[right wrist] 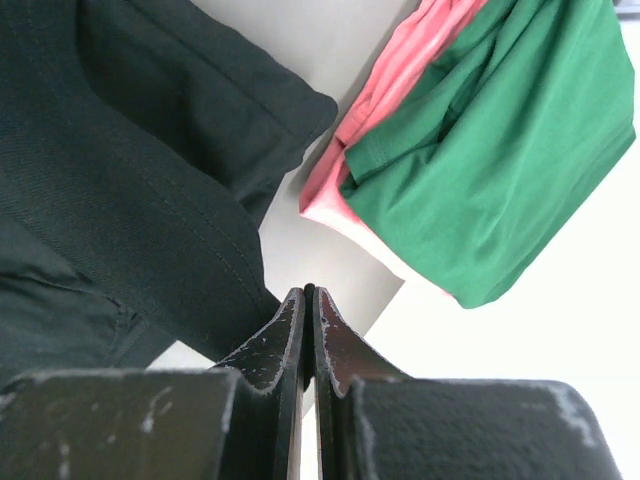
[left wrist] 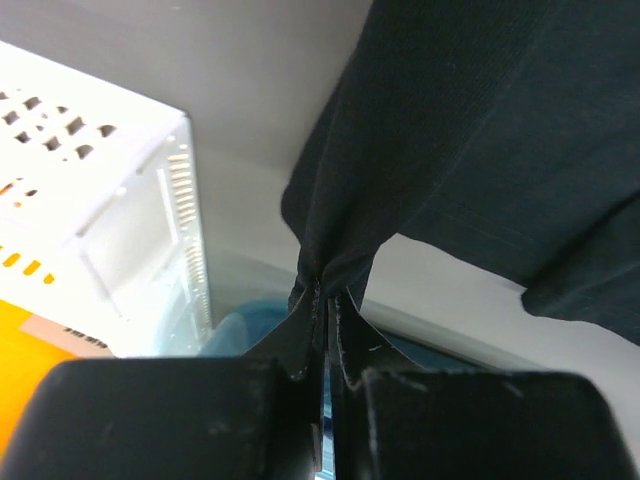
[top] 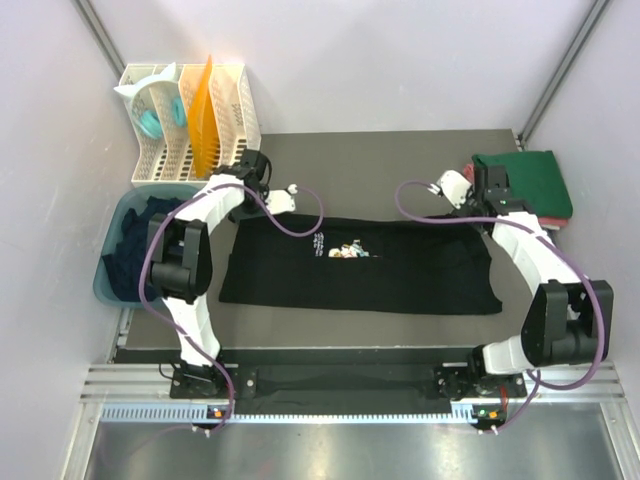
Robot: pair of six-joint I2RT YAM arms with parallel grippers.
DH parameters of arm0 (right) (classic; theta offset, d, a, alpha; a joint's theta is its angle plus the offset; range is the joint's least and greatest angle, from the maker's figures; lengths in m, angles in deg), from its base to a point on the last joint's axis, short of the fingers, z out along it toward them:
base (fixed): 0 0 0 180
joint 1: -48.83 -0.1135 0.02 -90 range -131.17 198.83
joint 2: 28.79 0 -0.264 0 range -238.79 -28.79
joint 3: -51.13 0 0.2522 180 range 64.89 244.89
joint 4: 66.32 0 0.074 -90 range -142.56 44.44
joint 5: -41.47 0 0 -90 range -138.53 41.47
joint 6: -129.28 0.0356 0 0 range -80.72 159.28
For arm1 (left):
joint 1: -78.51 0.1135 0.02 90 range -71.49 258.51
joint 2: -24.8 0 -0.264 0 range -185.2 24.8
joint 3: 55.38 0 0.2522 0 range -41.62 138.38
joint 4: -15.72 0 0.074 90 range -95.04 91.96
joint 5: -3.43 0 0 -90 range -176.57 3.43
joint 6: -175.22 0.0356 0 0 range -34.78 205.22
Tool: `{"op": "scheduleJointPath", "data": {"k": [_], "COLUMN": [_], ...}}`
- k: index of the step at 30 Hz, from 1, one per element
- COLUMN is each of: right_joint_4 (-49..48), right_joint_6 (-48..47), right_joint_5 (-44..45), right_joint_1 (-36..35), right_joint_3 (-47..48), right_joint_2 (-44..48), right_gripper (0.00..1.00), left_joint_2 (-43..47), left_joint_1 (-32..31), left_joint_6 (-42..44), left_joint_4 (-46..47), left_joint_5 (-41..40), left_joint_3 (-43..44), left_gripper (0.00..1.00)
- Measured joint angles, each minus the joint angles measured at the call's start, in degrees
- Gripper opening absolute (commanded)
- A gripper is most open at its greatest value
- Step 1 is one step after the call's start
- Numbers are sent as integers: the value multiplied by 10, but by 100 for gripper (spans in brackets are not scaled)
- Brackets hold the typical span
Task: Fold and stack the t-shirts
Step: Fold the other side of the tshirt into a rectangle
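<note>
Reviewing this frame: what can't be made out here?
Top view: chest print on the black t-shirt, too small to read.
Top view: dark clothes in the tub, partly covered by the left arm.
Right wrist view: whether the right end effector pinches cloth; its fingers hide that.

- Plain white walls (top: 380,60) close three sides, under even light.
- Grey bars (top: 563,62) slant up in both far corners.
- The worktop (top: 400,150) is dull grey-brown.
- A silver rail (top: 340,411) lines its near edge, and a shiny metal sheet (top: 340,455) lies beyond.

On table (top: 350,150), spread t-shirt (top: 400,275) central; rack (top: 245,100), tub (top: 103,280) left; folded t-shirts (top: 525,180) right
</note>
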Motion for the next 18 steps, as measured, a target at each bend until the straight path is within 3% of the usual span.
{"op": "scheduleJointPath", "data": {"k": [18], "right_joint_4": [82], "right_joint_6": [-69], "right_joint_5": [-57], "right_joint_1": [3], "right_joint_3": [-38], "right_joint_2": [38], "right_gripper": [0], "left_joint_2": [48], "left_joint_1": [0], "left_joint_6": [16], "left_joint_4": [-10], "left_joint_5": [15], "left_joint_3": [-77], "left_gripper": [0]}}
